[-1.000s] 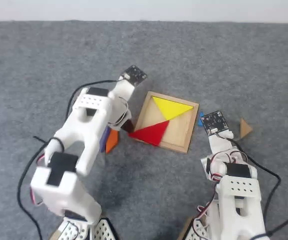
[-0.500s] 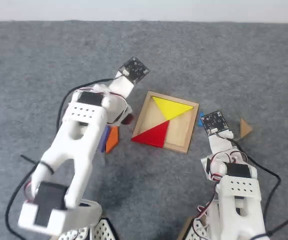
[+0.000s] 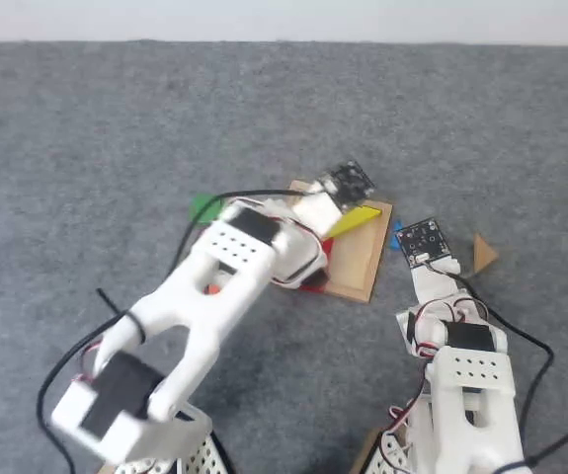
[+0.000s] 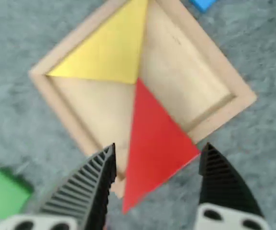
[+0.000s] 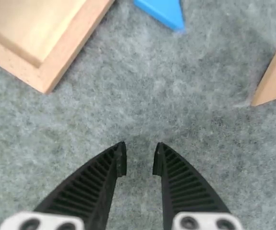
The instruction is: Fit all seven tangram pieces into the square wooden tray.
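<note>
Where the left arm stood beside the tray a second ago, it has since swung across and now hangs over it; the right arm has not moved.

- Left gripper (image 4: 159, 151): fingers spread wide, holding nothing, poised to either side of the red triangle's outer end.
- Right gripper (image 5: 139, 148): fingers narrowly parted, nothing between them, over bare carpet just outside the tray's corner.
- Square wooden tray (image 4: 234, 96): holds two pieces.
  - Yellow triangle (image 4: 109, 52): flat inside, along one side of the tray.
  - Red triangle (image 4: 152, 139): one corner meets the yellow piece at the tray's middle; its far end lies across the rim and overhangs the carpet.
- Blue piece (image 5: 164, 10): on the carpet, near the tray.
- Plain wooden triangle (image 5: 274, 76): on the carpet, further off.
- Green piece (image 4: 3, 194): on the carpet, outside the tray.
</note>
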